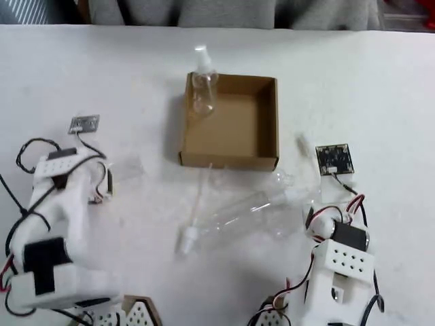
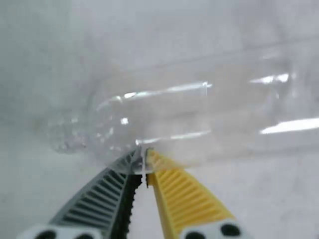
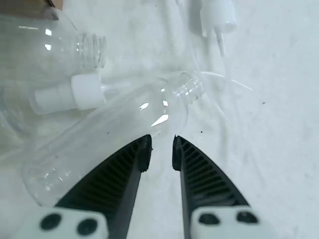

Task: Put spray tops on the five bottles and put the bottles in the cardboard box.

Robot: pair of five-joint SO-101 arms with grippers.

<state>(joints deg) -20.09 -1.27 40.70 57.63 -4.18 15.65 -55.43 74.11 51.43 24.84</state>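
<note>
Clear bottle (image 3: 114, 124) lying just beyond tips of right jaws

The worktop (image 1: 380, 81) is white. The box (image 1: 231, 159) is plain brown. The bottles (image 1: 202, 92) are clear, their spray tops (image 1: 201, 58) white. The left tool (image 2: 143, 162) pairs a grey ribbed finger (image 2: 99, 199) with a yellow one; the right tool's (image 3: 160, 147) ribbed fingers (image 3: 119, 184) are black. The arms (image 1: 61, 224) are white.

no text, label, number or sign can be read. the cardboard box (image 1: 231, 161) has plain brown walls, the clear bottles (image 1: 245, 212) are bare, and any print on the two small circuit boards (image 1: 333, 159), one toward each side edge of the desk, is too small to tell.
</note>
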